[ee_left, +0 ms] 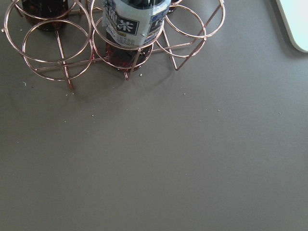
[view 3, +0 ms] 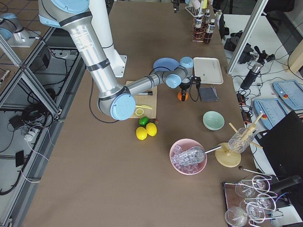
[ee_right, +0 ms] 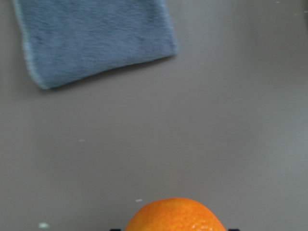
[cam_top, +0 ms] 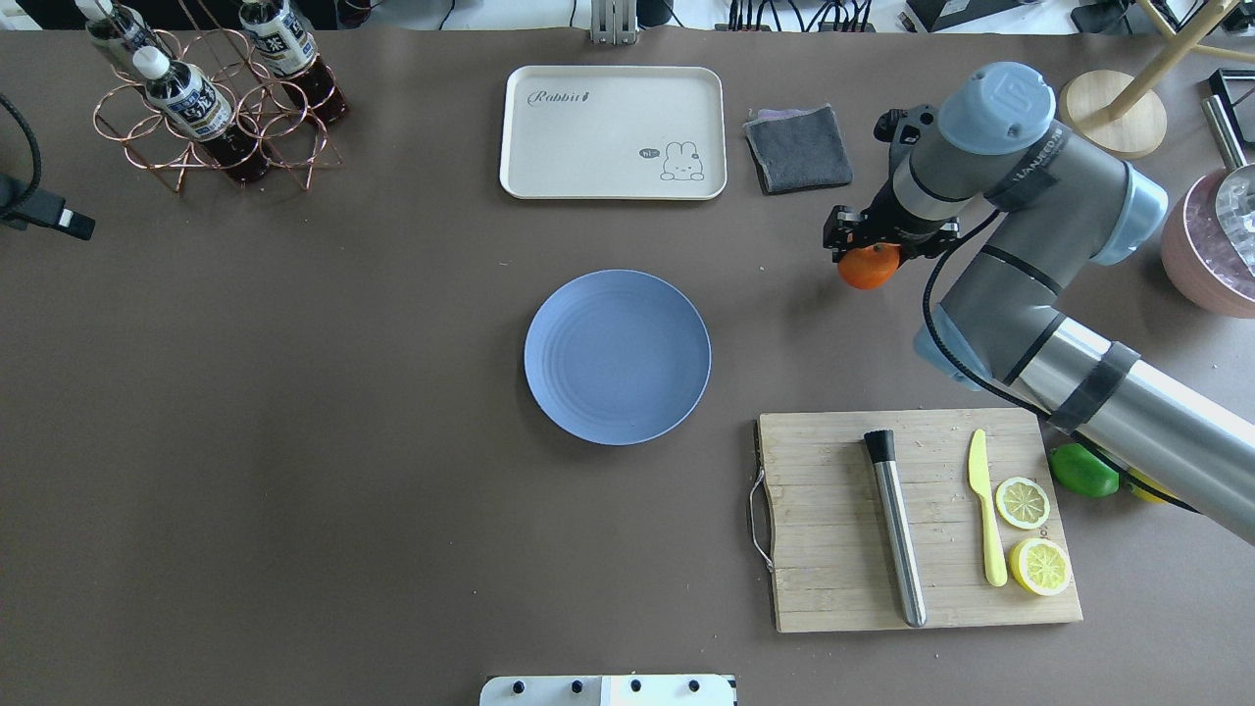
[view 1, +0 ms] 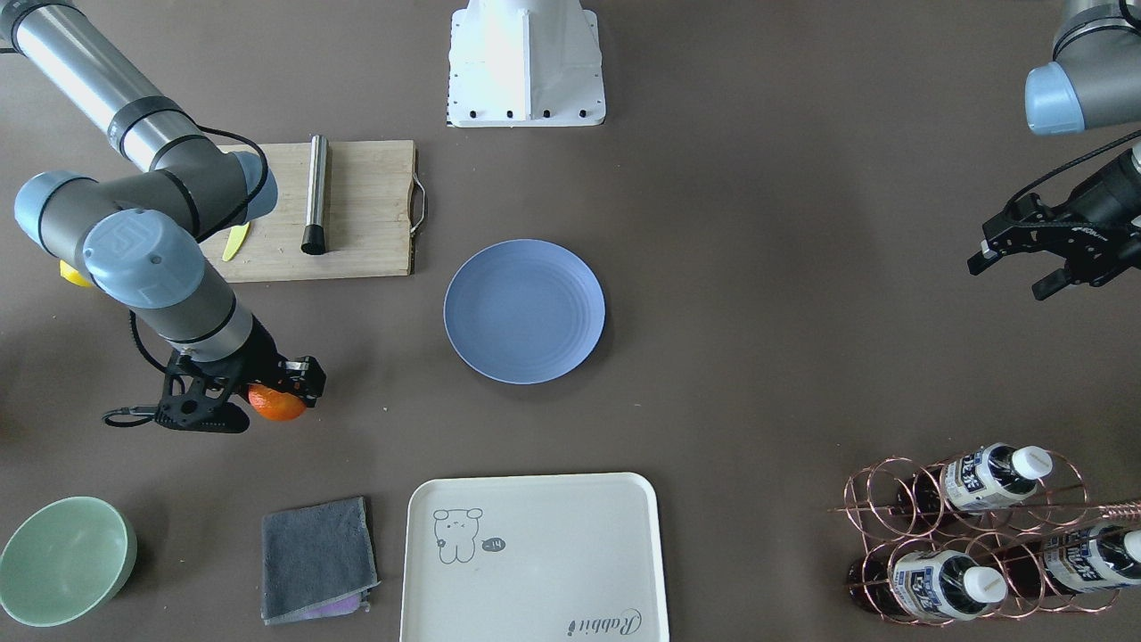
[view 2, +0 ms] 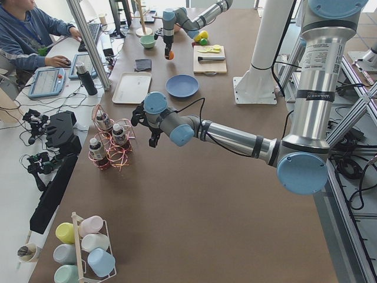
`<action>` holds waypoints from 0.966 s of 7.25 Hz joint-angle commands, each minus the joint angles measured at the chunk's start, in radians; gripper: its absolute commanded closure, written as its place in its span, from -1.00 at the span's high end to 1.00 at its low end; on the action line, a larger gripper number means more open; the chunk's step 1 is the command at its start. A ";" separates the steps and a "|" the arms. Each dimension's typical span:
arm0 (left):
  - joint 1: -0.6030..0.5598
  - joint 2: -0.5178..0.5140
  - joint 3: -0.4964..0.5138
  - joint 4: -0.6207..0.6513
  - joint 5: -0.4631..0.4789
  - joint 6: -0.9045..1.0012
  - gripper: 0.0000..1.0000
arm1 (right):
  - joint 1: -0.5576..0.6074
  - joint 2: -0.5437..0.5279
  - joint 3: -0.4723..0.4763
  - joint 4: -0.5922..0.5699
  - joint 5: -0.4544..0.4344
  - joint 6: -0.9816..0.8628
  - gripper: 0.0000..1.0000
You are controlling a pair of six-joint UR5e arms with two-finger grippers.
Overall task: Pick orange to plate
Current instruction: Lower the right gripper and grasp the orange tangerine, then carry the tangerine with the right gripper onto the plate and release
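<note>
The orange (cam_top: 869,268) is between the fingers of my right gripper (cam_top: 863,250), which is shut on it at the table's right side, just in front of the grey cloth. In the front-facing view the orange (view 1: 278,406) shows under the right gripper (view 1: 272,392), and it fills the bottom edge of the right wrist view (ee_right: 175,216). The blue-lavender plate (cam_top: 618,356) lies bare at the table's centre, well to the left of the orange. My left gripper (view 1: 1010,277) hangs open and holds nothing, far on the other side near the bottle rack.
A wooden cutting board (cam_top: 833,549) carries a steel cylinder (cam_top: 897,534), a yellow knife (cam_top: 985,525) and two lemon halves (cam_top: 1023,502). A lime (cam_top: 1083,471) lies beside it. At the back are a cream tray (cam_top: 613,132), grey cloth (cam_top: 797,147) and bottle rack (cam_top: 211,108). A mint bowl (view 1: 62,560) is nearby.
</note>
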 commanded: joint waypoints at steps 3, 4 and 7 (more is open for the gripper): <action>0.004 0.000 0.008 0.002 -0.001 -0.001 0.97 | -0.238 0.288 -0.021 -0.226 -0.165 0.349 -1.00; 0.006 0.020 0.006 0.000 0.001 -0.001 0.97 | -0.287 0.298 -0.036 -0.223 -0.212 0.401 -1.00; 0.004 0.033 -0.001 -0.004 -0.001 -0.001 0.97 | -0.313 0.342 -0.105 -0.215 -0.227 0.400 -1.00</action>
